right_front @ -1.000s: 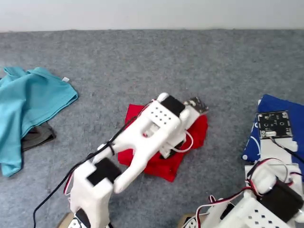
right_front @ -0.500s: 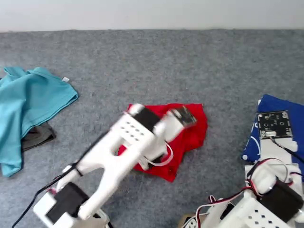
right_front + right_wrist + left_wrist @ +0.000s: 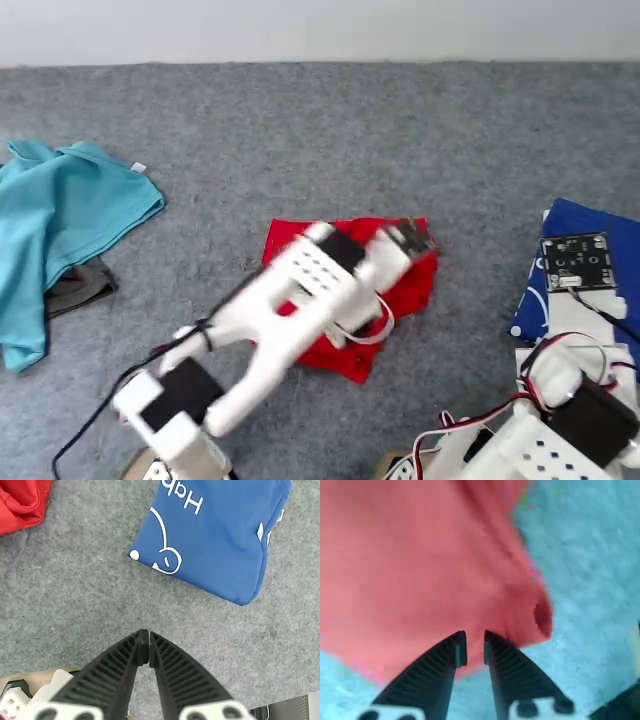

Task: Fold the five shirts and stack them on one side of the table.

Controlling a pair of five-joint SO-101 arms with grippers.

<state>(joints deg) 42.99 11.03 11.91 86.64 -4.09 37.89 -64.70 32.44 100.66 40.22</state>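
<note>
- Red shirt lies rumpled mid-table on the grey felt cover. My left arm is stretched over it.
- My left gripper hangs just above the red cloth with its jaws a thin slit apart. I see nothing pinched between them.
- Risk: a slit that narrow likely takes no fold. The tips would skid and shove the shirt into a worse bunch.
- Risk: I can't read a clean hem from the left wrist view. A blind pinch may catch two layers, so the fold comes out as a wad.
- Risk: felt looks grippy, so dragging an edge across it could roll the shirt instead of flattening it.
- Blue shirt sits flat and folded at my right side of the table. I judge it the start of the stack.
- My right gripper is near that shirt over bare felt, tips pressed together and empty.
- Risk: bringing the red one over could bump my right arm or knock the blue shirt askew.
- Teal shirt is heaped at the far left over a dark garment. Risk: a grab there may lift both at once.
- Black cable trails from my left arm and could snag cloth on a sweep.
</note>
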